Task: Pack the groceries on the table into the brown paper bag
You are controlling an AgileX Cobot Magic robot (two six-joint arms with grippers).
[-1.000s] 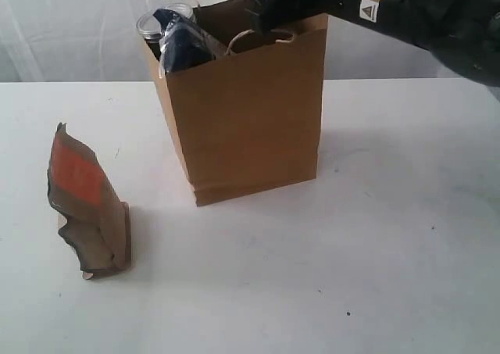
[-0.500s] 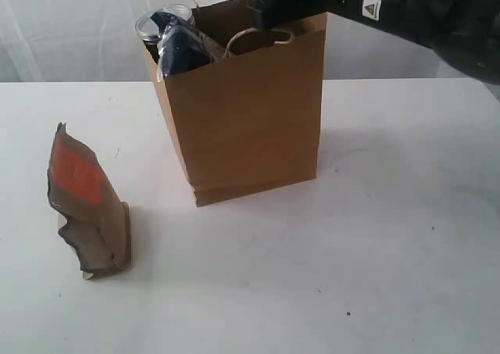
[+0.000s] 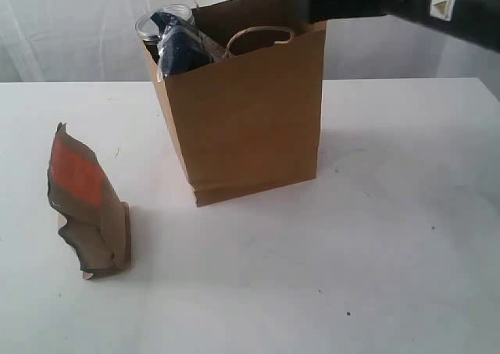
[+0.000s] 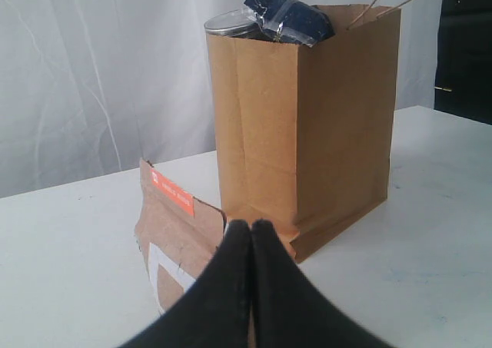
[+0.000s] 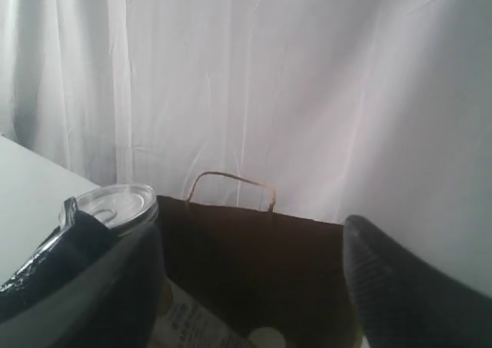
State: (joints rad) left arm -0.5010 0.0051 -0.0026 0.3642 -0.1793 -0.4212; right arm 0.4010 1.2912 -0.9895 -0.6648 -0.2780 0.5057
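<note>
Brown paper bag (image 3: pixel 250 112) stands on the table (image 3: pixel 375 237), with a can (image 3: pixel 150 26) and navy packet (image 3: pixel 181 45) poking out at its 11 o'clock corner. The pouch (image 3: pixel 86 205), its orange label unreadable, stands at the bag's 8 o'clock. The right gripper (image 5: pixel 250 236) gapes empty above the bag's mouth, and the left gripper (image 4: pixel 250 236) is pinched closed on nothing.
</note>
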